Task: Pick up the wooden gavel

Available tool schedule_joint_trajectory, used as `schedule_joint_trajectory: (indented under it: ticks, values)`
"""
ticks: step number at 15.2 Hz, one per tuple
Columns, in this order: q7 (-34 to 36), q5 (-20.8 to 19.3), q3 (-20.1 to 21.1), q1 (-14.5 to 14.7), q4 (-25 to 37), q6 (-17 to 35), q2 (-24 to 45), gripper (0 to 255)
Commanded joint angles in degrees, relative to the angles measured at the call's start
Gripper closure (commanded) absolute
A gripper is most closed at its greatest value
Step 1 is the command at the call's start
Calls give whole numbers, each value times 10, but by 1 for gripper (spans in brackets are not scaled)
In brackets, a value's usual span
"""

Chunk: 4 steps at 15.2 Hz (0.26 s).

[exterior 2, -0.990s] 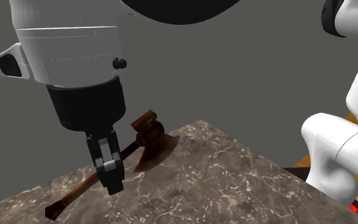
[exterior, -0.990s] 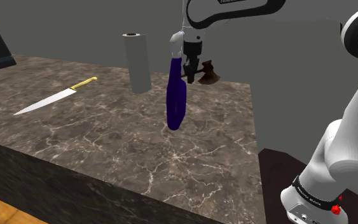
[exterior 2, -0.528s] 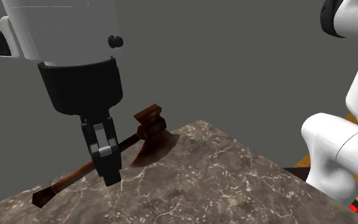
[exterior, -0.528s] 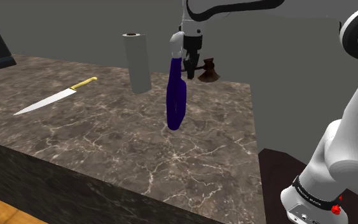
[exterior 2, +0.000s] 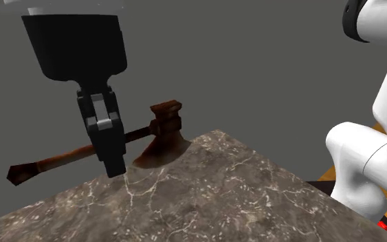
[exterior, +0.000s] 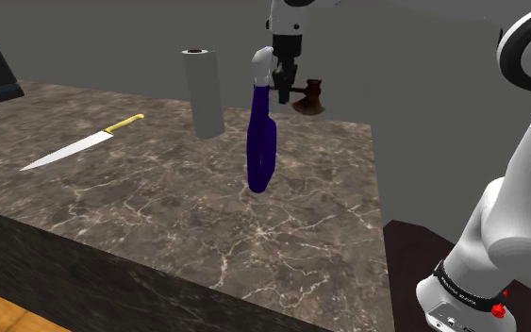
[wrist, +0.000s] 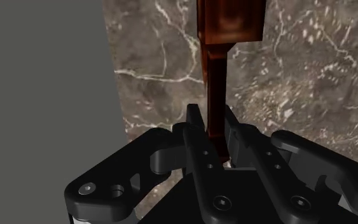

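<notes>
OK, gripper clasps gavel abv counter.

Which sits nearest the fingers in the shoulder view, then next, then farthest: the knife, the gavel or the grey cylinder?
1. Gavel, clasped between the fingers.
2. Grey cylinder, upright, to that view's left.
3. Knife, lying flat, farthest left.

Dark veined marble table, yellow-handled knife laid flat near the edge at the shoulder view's left, grey cylinder stood upright by the far edge, tall dark-blue object set beside it.
</notes>
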Motion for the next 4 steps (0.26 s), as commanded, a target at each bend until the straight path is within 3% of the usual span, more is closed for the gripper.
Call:
schedule_joint_trajectory:
  ticks: [1,4]
  values:
    - [1,0,0,0,25,-19,6,255]
    - [1,0,0,0,39,-29,9,255]
